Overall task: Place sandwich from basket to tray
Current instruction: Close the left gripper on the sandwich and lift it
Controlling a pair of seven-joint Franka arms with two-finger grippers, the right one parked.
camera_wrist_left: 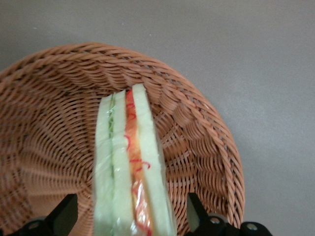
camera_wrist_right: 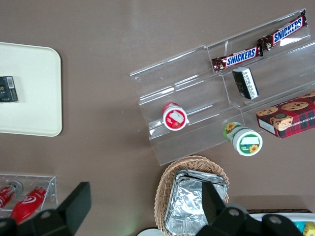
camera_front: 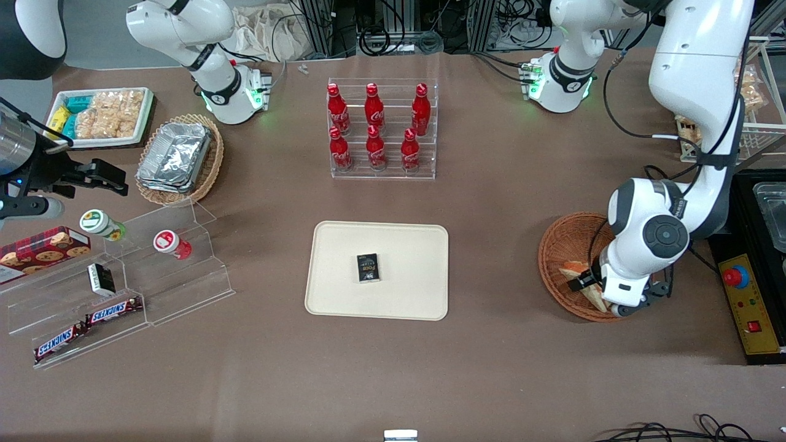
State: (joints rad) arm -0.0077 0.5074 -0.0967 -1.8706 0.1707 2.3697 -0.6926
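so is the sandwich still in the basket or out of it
In. The sandwich stands on edge inside the basket, wicker all around it. The end effector is open, one finger on each side, not gripping.

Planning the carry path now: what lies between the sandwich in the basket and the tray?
Nothing visible does: bare table separates the basket from the tray. The open gripper straddles the sandwich in the basket. A small dark box lies mid-tray, with bare tray around it.
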